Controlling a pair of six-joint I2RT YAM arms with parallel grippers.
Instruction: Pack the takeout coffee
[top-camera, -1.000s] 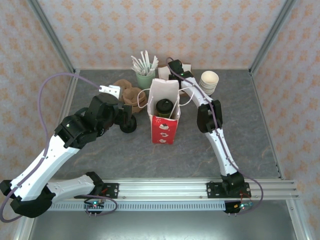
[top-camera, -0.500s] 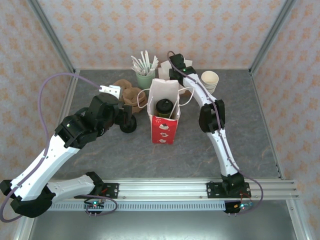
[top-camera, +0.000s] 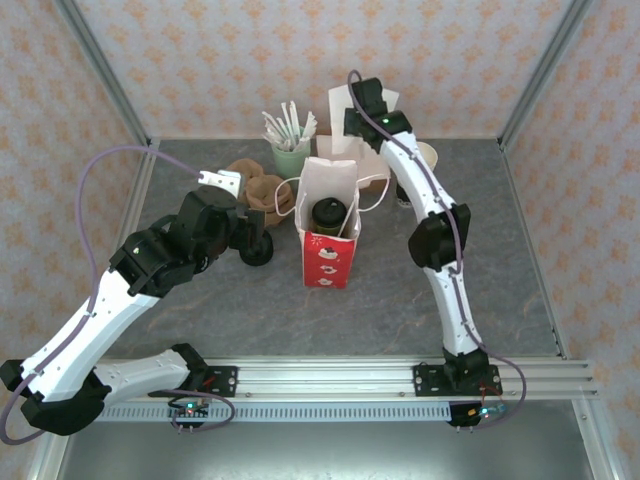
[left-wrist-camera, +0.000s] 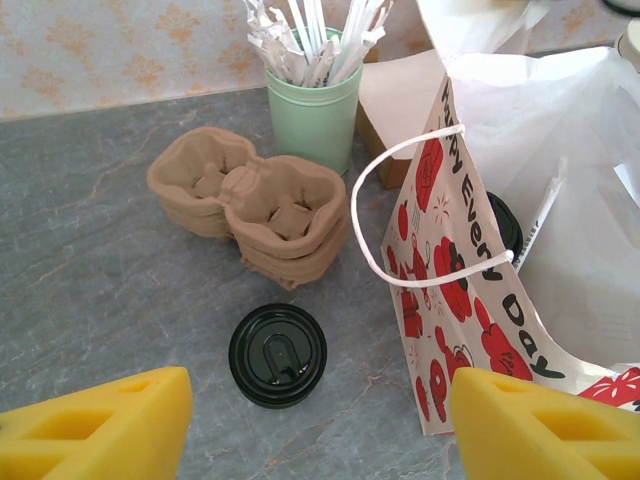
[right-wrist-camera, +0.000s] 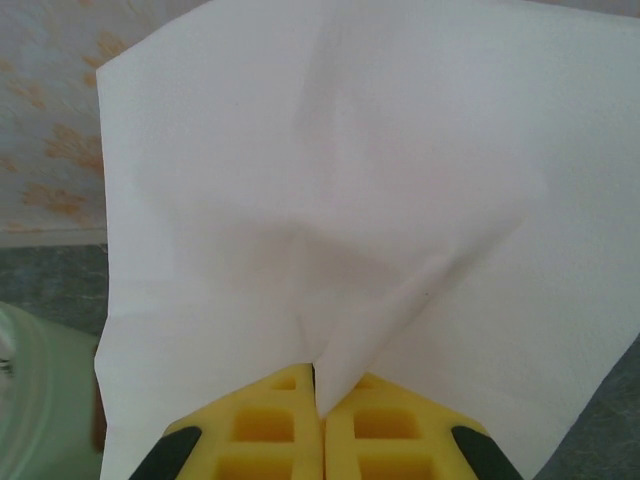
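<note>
A short stack of black lids lies on the grey table, left of the red-and-white bag (left-wrist-camera: 452, 290). My left gripper (left-wrist-camera: 320, 402) hangs part open high above the table, one yellow finger on each side, touching nothing. From above, that stack (top-camera: 256, 251) sits under the left gripper (top-camera: 246, 232). A lidded cup (top-camera: 327, 213) stands inside the open bag (top-camera: 327, 255). My right gripper (right-wrist-camera: 318, 378) is shut on a white paper napkin (right-wrist-camera: 350, 180), held high behind the bag (top-camera: 343, 104).
A mint cup of white sticks (left-wrist-camera: 314, 112) and a brown pulp cup carrier (left-wrist-camera: 250, 200) stand behind the lids. A stack of cream-lined cups (top-camera: 433, 153) is at the back right, partly behind the right arm. Metal frame posts and patterned walls enclose the table.
The right gripper closed on the napkin and lifted it up and back from the rear of the table. The left arm, the lids and the lidded cup have stayed still.
</note>
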